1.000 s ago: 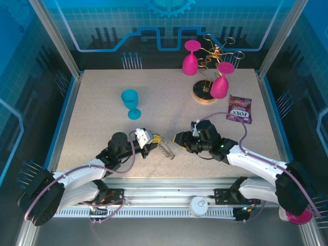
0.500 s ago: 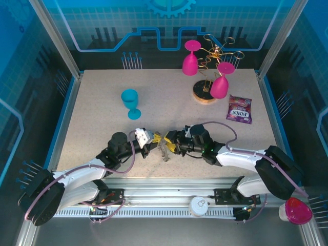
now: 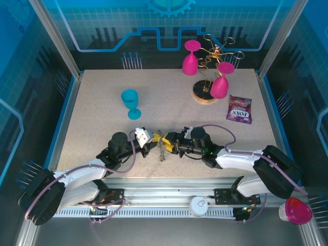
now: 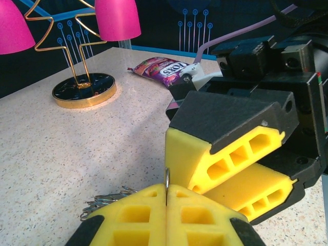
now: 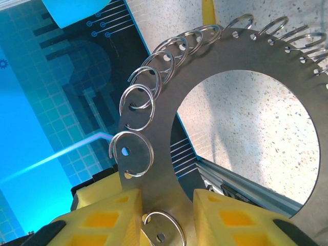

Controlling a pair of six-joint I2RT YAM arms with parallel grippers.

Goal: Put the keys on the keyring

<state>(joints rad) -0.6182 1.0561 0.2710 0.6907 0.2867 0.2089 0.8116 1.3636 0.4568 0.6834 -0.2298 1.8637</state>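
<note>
top external view: the left claw [image 3: 155,139], clenched, pinches the keyring [image 3: 162,149] over the desk [image 3: 102,92], near its front middle. the ring stands edge-on between both claws. the right claw [image 3: 170,142] straddles the same part of its rim; i cannot tell whether it grips.

Bright even overhead light, soft shadows, blue-lit bg

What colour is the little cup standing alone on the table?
Blue; the goblet shows best from the top camera.
</note>
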